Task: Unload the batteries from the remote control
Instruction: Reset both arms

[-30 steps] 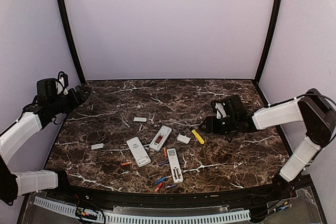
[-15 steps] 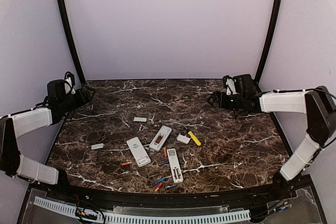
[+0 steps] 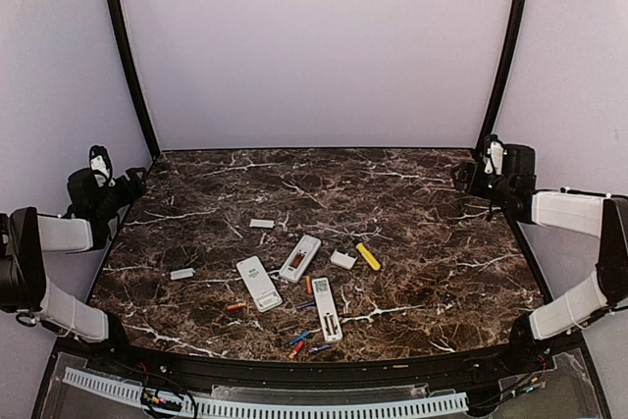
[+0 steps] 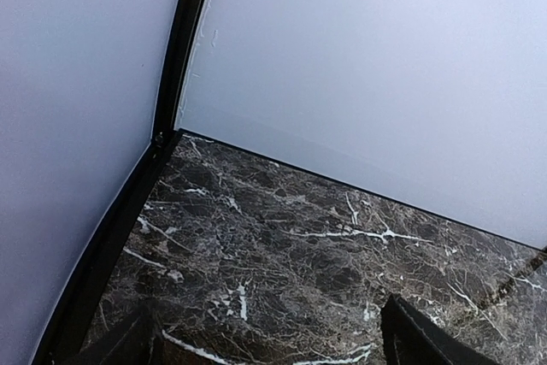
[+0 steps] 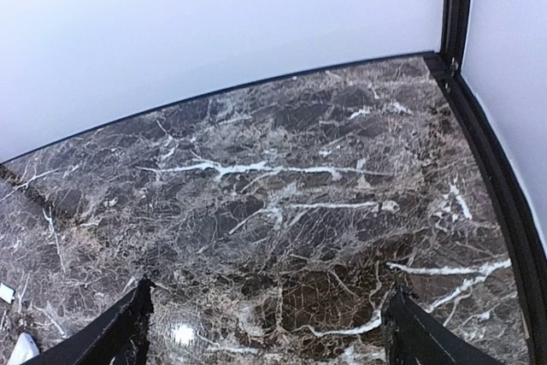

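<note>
Left gripper [image 4: 267,312] and right gripper [image 5: 269,290] gape wide (both empty), far from batteries [image 3: 300,337].

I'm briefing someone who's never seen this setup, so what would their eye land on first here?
Probably the scatter at the front middle of the dark marble table: three white remotes lying among small orange, red and blue batteries, with a yellow-handled screwdriver just to their right. Next, the two arms: the left gripper and right gripper sit far out at opposite edges of the table, both open and holding nothing.
</note>
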You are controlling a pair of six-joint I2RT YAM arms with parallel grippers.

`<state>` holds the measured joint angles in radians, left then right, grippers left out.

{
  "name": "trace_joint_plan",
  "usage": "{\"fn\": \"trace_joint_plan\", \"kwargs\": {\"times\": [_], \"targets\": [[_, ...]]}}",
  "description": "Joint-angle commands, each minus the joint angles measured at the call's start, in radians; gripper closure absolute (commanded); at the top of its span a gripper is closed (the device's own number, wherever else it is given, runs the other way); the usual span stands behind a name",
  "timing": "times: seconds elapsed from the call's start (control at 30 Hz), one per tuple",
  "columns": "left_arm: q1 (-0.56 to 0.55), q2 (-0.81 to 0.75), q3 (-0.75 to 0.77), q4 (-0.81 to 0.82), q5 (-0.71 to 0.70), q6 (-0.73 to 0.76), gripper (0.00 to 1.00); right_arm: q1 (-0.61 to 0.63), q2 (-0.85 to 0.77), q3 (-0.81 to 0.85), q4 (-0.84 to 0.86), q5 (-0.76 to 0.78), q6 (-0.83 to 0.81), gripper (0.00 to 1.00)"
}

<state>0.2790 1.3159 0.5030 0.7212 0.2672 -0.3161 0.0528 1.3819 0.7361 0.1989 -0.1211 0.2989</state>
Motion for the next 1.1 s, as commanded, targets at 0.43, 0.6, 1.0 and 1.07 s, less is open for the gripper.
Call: {"fn": "trace_joint_plan", "kwargs": {"times": [0.43,0.6,1.0,1.07], "targets": [[-0.168,0.024,-0.112,0.179,-0.127,0.227,0.03,-0.006,-0.18,-0.384,0.577,0.197,-0.193,0.09],[-0.167,0.064,-0.125,0.245,-0.128,0.222,0.02,-0.006,-0.162,-0.396,0.604,0.229,-0.196,0.09],[-0.167,0.057,-0.139,0.263,-0.132,0.22,0.03,-0.005,-0.162,-0.4,0.617,0.216,-0.202,0.09],[-0.167,0.058,-0.139,0.26,-0.139,0.218,0.03,-0.005,-0.16,-0.4,0.617,0.216,-0.202,0.09]]}}
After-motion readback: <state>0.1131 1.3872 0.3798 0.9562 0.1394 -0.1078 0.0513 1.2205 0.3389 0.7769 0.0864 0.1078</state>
